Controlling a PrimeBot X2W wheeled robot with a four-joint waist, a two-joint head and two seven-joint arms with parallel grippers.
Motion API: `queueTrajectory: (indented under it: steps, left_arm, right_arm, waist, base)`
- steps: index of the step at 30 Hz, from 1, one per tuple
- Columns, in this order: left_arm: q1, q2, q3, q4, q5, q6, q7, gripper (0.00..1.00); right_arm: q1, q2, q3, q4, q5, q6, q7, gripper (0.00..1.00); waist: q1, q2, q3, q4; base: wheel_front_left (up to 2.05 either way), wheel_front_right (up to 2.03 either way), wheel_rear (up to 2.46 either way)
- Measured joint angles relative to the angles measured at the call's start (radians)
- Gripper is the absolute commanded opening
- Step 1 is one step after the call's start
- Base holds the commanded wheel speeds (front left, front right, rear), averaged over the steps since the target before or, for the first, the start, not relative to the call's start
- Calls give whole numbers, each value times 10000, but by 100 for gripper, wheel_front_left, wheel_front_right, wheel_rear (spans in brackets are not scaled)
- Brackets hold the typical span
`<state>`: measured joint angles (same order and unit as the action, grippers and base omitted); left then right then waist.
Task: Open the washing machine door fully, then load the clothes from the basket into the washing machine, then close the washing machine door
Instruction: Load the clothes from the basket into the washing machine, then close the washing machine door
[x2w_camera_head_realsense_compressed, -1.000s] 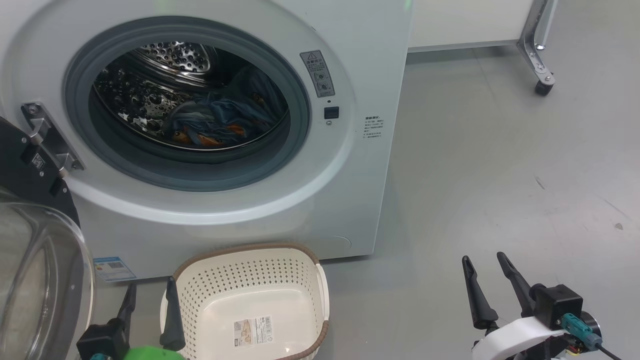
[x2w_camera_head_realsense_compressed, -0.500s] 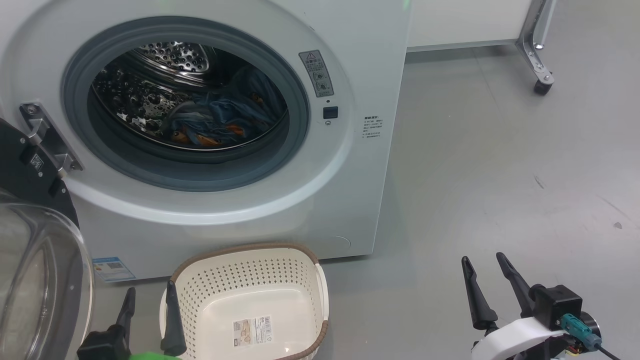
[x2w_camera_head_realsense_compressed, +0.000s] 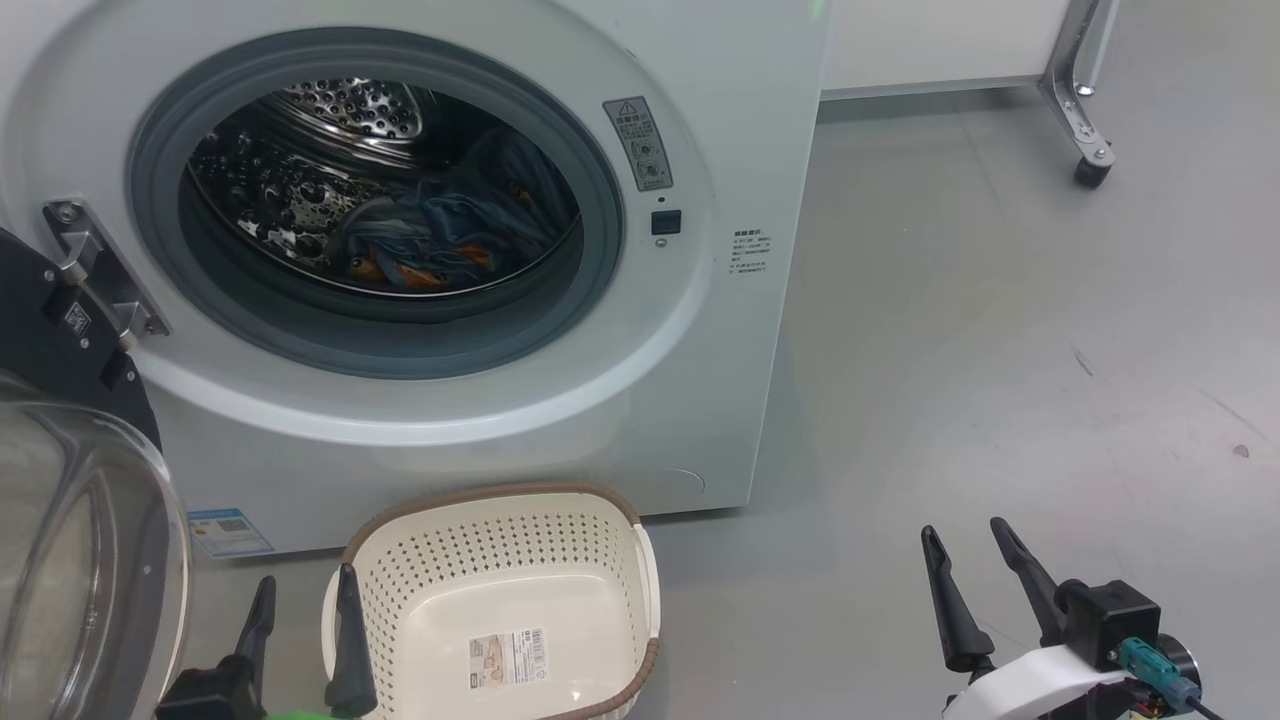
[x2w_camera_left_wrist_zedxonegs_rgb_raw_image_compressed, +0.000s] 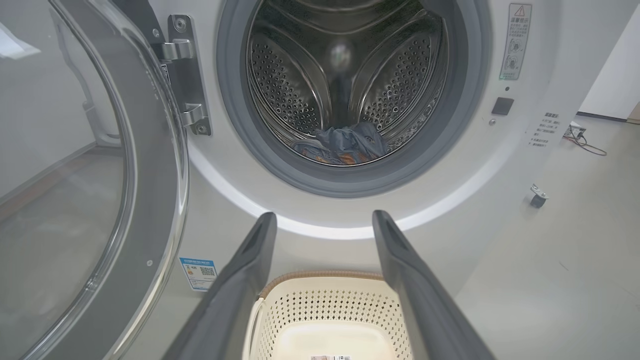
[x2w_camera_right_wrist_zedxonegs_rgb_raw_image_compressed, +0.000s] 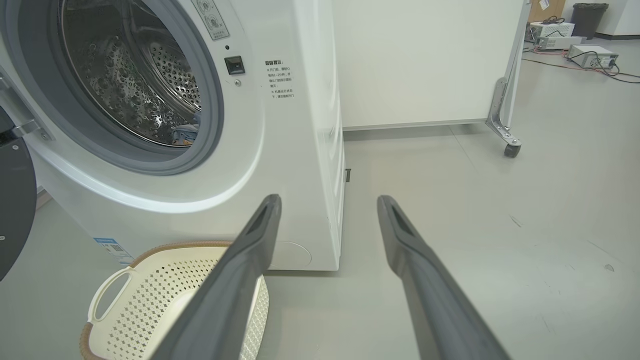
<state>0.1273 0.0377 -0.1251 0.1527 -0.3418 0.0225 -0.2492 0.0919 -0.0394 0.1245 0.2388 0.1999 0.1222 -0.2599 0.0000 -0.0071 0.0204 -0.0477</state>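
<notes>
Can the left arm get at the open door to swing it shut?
Probably yes. The door hangs open just left of it, nothing between them, and its jaws stand open and empty.

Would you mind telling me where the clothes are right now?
In the head view the clothes lie low in the drum of the washing machine, at upper left, behind the grey gasket and above the empty basket on the floor.

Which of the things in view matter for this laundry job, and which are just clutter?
For the job: washing machine; its open door; clothes in the drum; empty basket.

Lying about: wheeled white panel; dark bin; electronics boxes on the floor.
</notes>
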Motion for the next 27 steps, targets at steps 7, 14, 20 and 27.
queueTrajectory:
  steps: [7, 14, 20, 27]
  left_arm:
    - [16, 2, -4, -79, 0, 44, 0, 100]
    - [24, 4, 0, -155, 0, 132, 0, 100]
    - [36, 4, 6, -155, 27, 171, 0, 100]
    - [49, 8, 4, -155, 65, 232, 0, 100]
  right_arm:
    - [3, 0, -8, 105, -42, 0, 0, 100]
    - [3, 0, -6, 121, -75, 0, 0, 100]
    - [3, 0, -6, 128, -75, 0, 0, 100]
    - [1, 0, 4, 138, -73, 0, 0, 100]
  waist:
    - [0, 0, 34, 22]
    - [0, 0, 83, 20]
    - [0, 0, 129, 8]
    - [1, 0, 155, 13]
  base:
    - [0, 0, 0]
    - [0, 1, -1]
    - [-17, 19, -2]
    - [-45, 45, 0]
